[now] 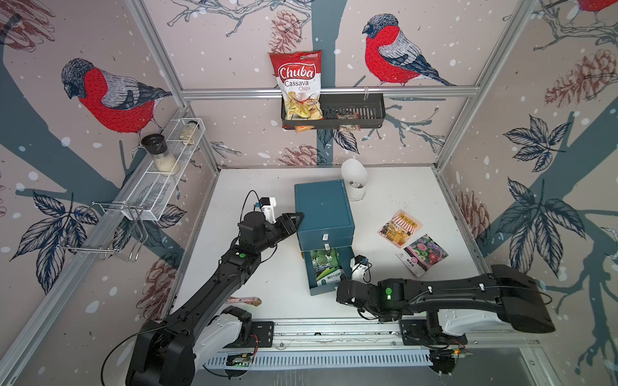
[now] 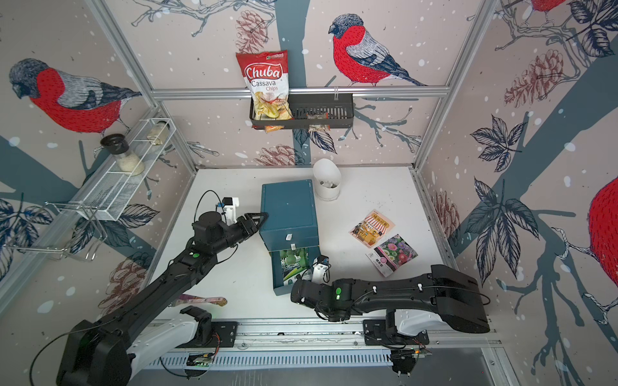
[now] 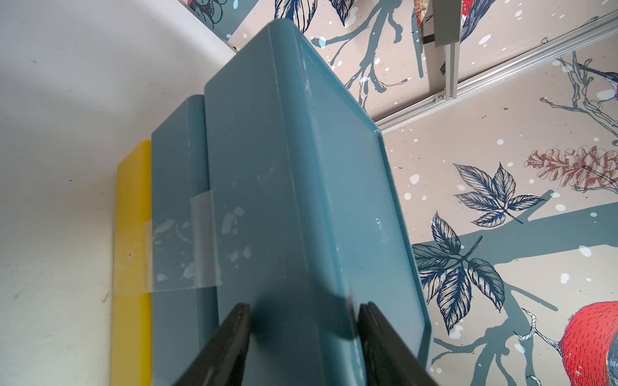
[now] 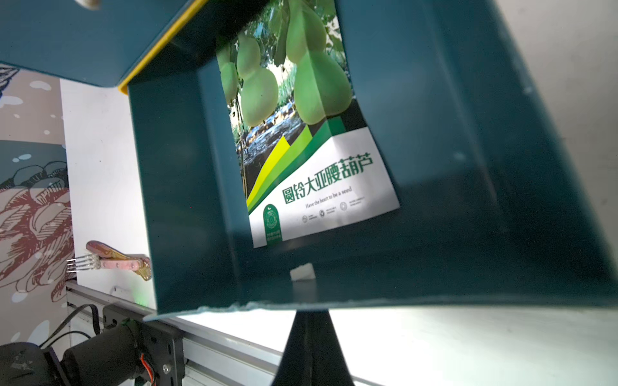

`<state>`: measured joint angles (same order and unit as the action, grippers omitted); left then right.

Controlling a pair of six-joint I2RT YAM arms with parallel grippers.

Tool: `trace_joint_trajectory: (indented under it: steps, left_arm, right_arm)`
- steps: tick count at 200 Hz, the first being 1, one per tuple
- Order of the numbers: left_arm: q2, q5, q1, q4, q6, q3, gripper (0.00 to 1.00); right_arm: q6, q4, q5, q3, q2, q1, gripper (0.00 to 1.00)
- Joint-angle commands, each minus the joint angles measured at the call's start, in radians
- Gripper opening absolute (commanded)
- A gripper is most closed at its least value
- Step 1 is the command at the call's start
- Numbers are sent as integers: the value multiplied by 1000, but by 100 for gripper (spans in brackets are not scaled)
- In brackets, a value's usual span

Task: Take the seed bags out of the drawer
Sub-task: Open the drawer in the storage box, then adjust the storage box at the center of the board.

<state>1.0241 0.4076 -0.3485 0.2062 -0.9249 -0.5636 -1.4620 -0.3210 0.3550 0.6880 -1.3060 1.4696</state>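
Observation:
A teal drawer cabinet (image 1: pixel 322 207) (image 2: pixel 289 207) (image 3: pixel 267 167) stands mid-table with its bottom drawer (image 1: pixel 321 291) (image 2: pixel 282 290) (image 4: pixel 184 200) pulled out. The green seed bag (image 1: pixel 326 267) (image 2: pixel 294 264) (image 4: pixel 301 133) lies inside. The orange-yellow seed bag (image 1: pixel 399 228) (image 2: pixel 372 228) and the purple-pink one (image 1: pixel 423 254) (image 2: pixel 394 254) lie on the table to the right. My left gripper (image 1: pixel 297 219) (image 2: pixel 262 217) (image 3: pixel 304 307) is half open at the cabinet's upper left edge. My right gripper (image 1: pixel 339 293) (image 2: pixel 296 290) (image 4: pixel 309 315) is shut at the drawer's front wall, which hides its tips.
A pink-handled fork (image 1: pixel 247 300) (image 2: pixel 204 300) (image 4: pixel 113 262) lies near the front rail, left of the drawer. A white hooded cup (image 1: pixel 354 178) stands behind the cabinet. A Chuba chips bag (image 1: pixel 299 83) sits in a black wall basket (image 1: pixel 361 110). A white wire shelf (image 1: pixel 160 187) lines the left wall.

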Motion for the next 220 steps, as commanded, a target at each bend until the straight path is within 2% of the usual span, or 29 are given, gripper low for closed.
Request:
trace_joint_trajectory:
  steps: [1, 10, 20, 42, 60, 76, 89, 114, 153, 190, 220]
  left_arm:
    - [3, -23, 0, -193, 6, 4, 55]
    - [-1, -20, 0, -198, 10, -2, 56]
    - [-5, -17, -1, -202, 16, -12, 57]
    - [-21, -19, -9, -224, 38, -50, 59]
    - [-40, -28, -16, -252, 64, -91, 60]
    - [-57, -39, -27, -281, 92, -126, 62]
    - [-66, -48, -43, -303, 121, -143, 62]
    - [-68, -57, -72, -347, 165, -163, 62]
    - [-95, -69, -90, -372, 175, -133, 62]
    - [-98, -74, -90, -380, 176, -119, 61]
    - [-98, -76, -90, -387, 184, -126, 61]
  right_arm:
    - [26, -91, 46, 29, 30, 17, 25]
    - [20, -154, 92, 52, 48, 30, 46]
    - [16, -236, 142, 81, 91, 36, 57]
    - [46, -358, 248, 133, 168, 25, 63]
    - [100, -358, 288, 130, 235, -28, 64]
    - [199, -287, 231, 110, 283, -135, 61]
    - [286, -203, 180, 97, 306, -216, 55]
    - [406, -110, 114, 132, 273, -319, 44]
    - [510, -77, 100, 228, 145, -378, 30]
    - [577, 32, 27, 222, 74, -449, 22]
    - [592, 47, 40, 250, 15, -453, 19]
